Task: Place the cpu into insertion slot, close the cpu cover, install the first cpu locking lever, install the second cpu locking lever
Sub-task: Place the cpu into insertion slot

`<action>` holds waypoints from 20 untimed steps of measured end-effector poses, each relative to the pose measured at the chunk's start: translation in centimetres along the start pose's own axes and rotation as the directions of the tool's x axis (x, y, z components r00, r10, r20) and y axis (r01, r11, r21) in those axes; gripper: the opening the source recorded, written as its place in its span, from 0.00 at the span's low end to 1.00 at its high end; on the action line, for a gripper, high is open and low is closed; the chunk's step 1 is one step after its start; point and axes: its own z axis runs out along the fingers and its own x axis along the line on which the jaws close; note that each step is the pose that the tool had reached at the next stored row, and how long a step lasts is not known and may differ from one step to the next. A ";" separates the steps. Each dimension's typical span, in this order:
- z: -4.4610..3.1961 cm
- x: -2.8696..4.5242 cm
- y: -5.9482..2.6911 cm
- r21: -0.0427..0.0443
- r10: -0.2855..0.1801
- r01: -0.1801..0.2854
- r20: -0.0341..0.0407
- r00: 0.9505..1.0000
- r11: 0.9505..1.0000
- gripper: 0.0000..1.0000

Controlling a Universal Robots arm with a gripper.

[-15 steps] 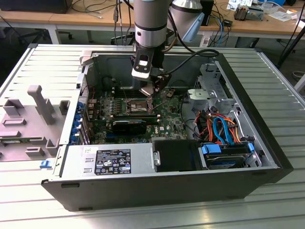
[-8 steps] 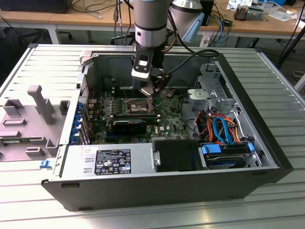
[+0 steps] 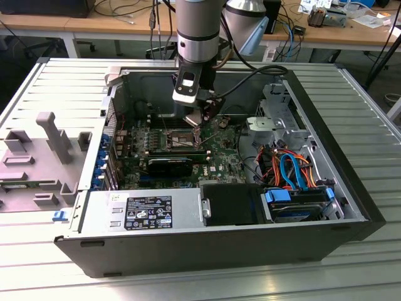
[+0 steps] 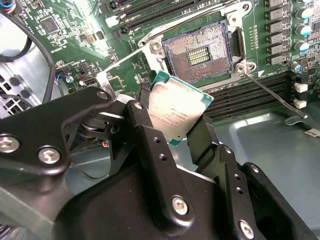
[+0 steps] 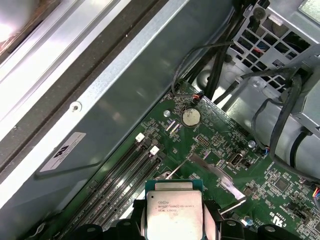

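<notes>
The hand (image 3: 199, 128) clamps the cpu (image 4: 176, 111), print on its top, just above the uncovered insertion slot (image 4: 200, 54) inside the open computer case (image 3: 219, 251).

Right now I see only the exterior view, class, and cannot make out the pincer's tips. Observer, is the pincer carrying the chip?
Observer: Yes. In the second wrist view the pincer is clamped on the chip by two opposite edges, silver top showing.
Operator: Is the socket free?
Observer: The socket lies uncovered with nothing seated in it.
Operator: Has the chip reached it?
Observer: No. The chip is held short of the socket, whose bare middle shows in full.
</notes>
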 end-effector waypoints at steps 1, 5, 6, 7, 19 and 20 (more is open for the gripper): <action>0.01 0.00 0.00 0.000 0.002 -0.002 0.000 1.000 1.000 0.54; 0.02 0.00 0.00 0.000 0.006 -0.006 0.000 1.000 1.000 0.54; 0.03 0.00 0.00 0.000 0.007 -0.007 0.001 1.000 1.000 0.54; 0.03 0.00 0.00 0.000 0.008 -0.008 0.001 1.000 1.000 0.54; 0.08 0.00 -0.01 0.000 0.020 -0.020 0.002 1.000 1.000 0.54; 0.09 0.00 -0.01 0.000 0.022 -0.022 0.002 1.000 1.000 0.54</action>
